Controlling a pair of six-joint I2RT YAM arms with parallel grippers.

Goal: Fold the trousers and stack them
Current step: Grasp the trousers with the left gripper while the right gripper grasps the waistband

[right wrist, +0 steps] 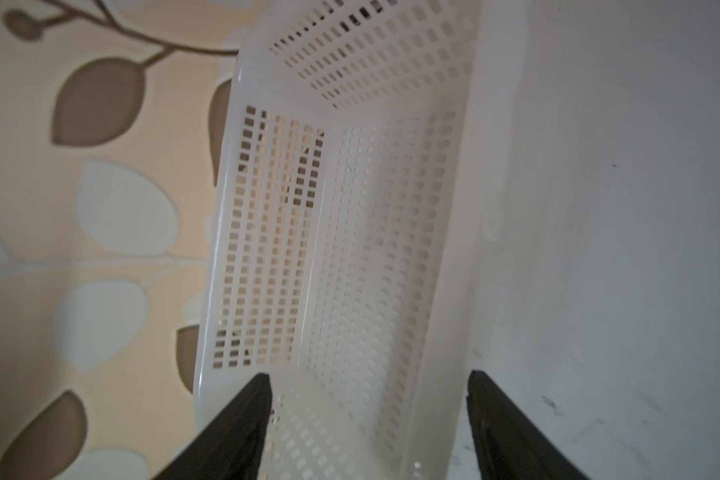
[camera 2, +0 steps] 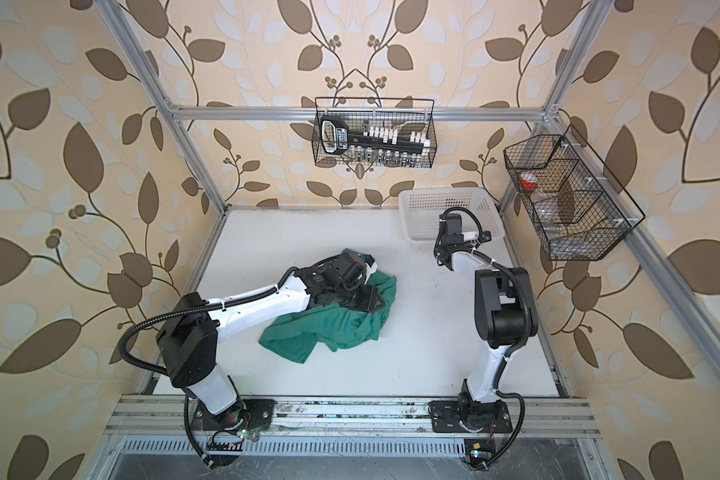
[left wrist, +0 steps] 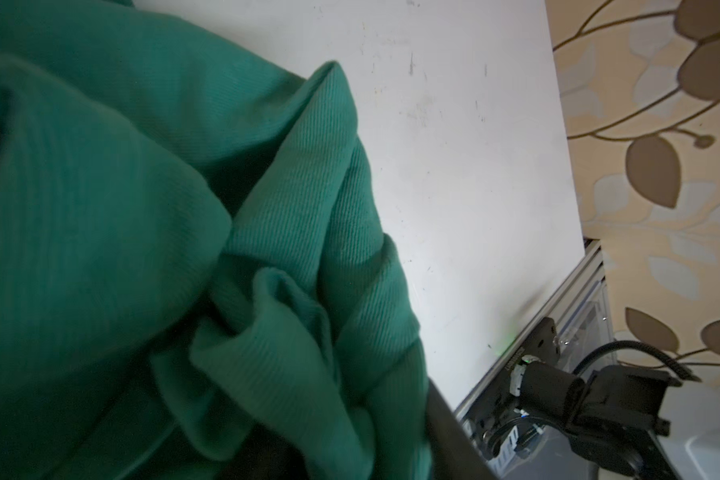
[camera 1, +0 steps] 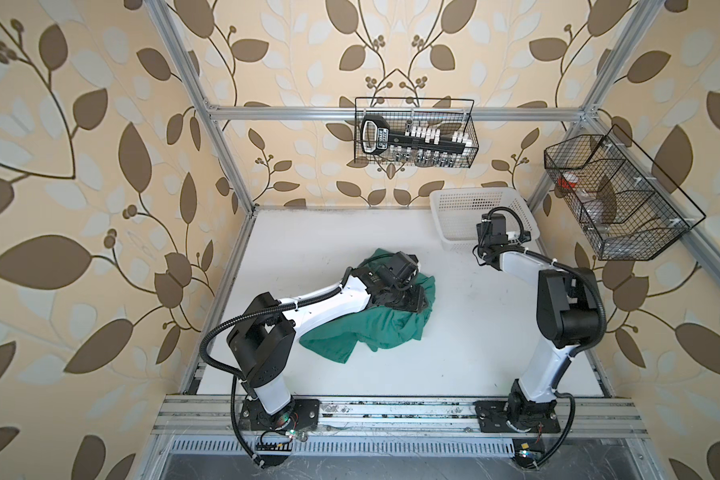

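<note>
Teal-green trousers (camera 1: pixel 350 328) lie crumpled left of centre on the counter (camera 1: pixel 466 332), nothing folded yet. My left tool (camera 1: pixel 414 301) sits on the heap; whether it grips, I cannot tell. Next I'd spread the legs flat. Upper right, my right tool (right wrist: pixel 368 374) gapes empty over the white basket (camera 1: pixel 470 191), well clear of the cloth.

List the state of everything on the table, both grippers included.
trousers: crumpled heap on the table, unfolded.
white plastic basket: upright, nothing seen inside.
left gripper: at the trousers, gap between the jaws hidden.
right gripper: over the basket, jaws open, empty.
</note>
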